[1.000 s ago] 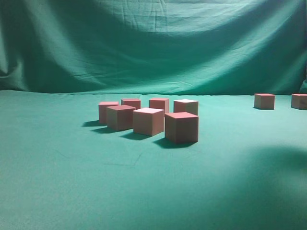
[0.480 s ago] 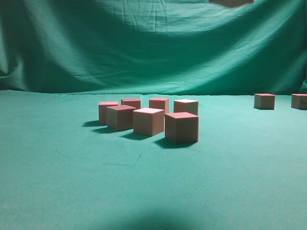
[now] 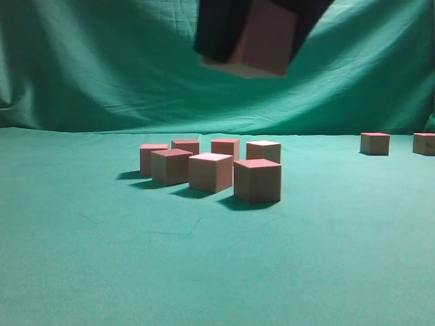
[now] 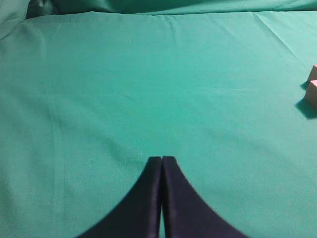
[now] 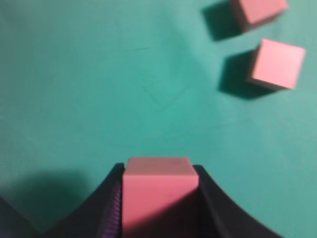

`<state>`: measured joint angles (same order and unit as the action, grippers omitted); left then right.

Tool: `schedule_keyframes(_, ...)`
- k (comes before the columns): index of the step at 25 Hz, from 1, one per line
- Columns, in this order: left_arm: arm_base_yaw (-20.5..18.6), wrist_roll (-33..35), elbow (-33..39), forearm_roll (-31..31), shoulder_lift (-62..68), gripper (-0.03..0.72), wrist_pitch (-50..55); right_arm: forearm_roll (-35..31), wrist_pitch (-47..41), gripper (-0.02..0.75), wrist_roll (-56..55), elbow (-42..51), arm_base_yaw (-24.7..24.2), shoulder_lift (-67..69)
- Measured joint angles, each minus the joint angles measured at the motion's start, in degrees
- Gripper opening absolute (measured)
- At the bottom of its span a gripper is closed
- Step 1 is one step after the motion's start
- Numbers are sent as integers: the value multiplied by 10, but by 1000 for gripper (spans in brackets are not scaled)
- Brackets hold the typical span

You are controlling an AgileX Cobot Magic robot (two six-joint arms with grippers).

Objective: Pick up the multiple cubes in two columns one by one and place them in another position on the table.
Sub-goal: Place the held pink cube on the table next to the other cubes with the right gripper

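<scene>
My right gripper (image 3: 257,58) hangs high over the table (image 3: 81,258), shut on one pinkish-red cube (image 3: 268,37). In the right wrist view that cube (image 5: 159,191) fills the gap between the black fingers (image 5: 208,198) of the right gripper (image 5: 158,168). Below it, two cubes (image 5: 276,63) lie at the upper right. Several cubes (image 3: 257,180) stand in two rows at the table's middle. My left gripper (image 4: 161,159) is shut with nothing in it, low over bare cloth, and a cube (image 4: 312,92) shows at that view's right edge.
Two separate cubes (image 3: 374,143) (image 3: 423,143) stand far right on the table, near the draped green backdrop (image 3: 102,68). Green cloth stretches in front of and left of the rows.
The right gripper with its cube has dropped into the exterior view from the top edge, leftward and closer to the camera. The cubes on the table have not moved.
</scene>
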<state>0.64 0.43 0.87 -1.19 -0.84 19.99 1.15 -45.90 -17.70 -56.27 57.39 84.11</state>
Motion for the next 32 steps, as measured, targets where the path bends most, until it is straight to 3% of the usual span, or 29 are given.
schedule_keyframes(11,0,0,0,0,0,0,0,105,16,266,20,0,3,71)
schedule_keyframes(32,0,0,0,0,0,0,0,144,98,266,-8,0,-39,169)
